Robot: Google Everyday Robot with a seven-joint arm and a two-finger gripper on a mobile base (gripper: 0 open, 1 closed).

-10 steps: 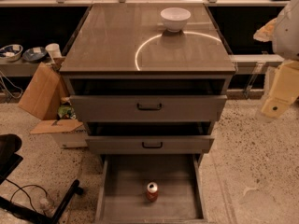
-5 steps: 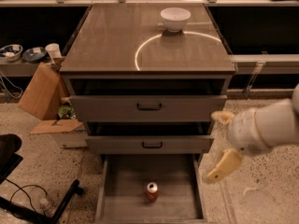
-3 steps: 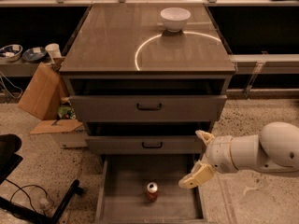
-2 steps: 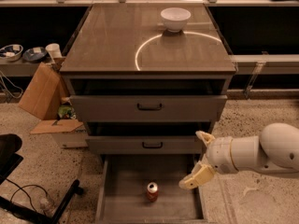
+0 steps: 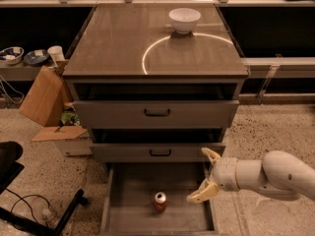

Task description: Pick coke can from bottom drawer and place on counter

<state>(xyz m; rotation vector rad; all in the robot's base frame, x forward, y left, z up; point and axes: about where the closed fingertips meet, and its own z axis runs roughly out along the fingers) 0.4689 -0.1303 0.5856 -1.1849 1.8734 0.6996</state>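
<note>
The coke can (image 5: 160, 201) stands upright on the bare floor of the pulled-out bottom drawer (image 5: 133, 215), near its middle. My gripper (image 5: 203, 175) hangs over the drawer's right side, to the right of the can and a little above it, not touching it. Its two pale fingers are spread apart and hold nothing. The white arm reaches in from the lower right. The counter (image 5: 123, 43) is the glossy cabinet top with a bright curved ring reflection.
A white bowl (image 5: 184, 19) sits at the back of the counter. Two shut drawer fronts with black handles (image 5: 157, 113) are above the bottom drawer. A cardboard box (image 5: 47, 102) stands left of the cabinet. A black chair base (image 5: 29, 215) is at lower left.
The arm has come down from the right and swung left toward the bottom drawer. Over the last second the gripper shifted slightly toward the can. The can has not moved.
</note>
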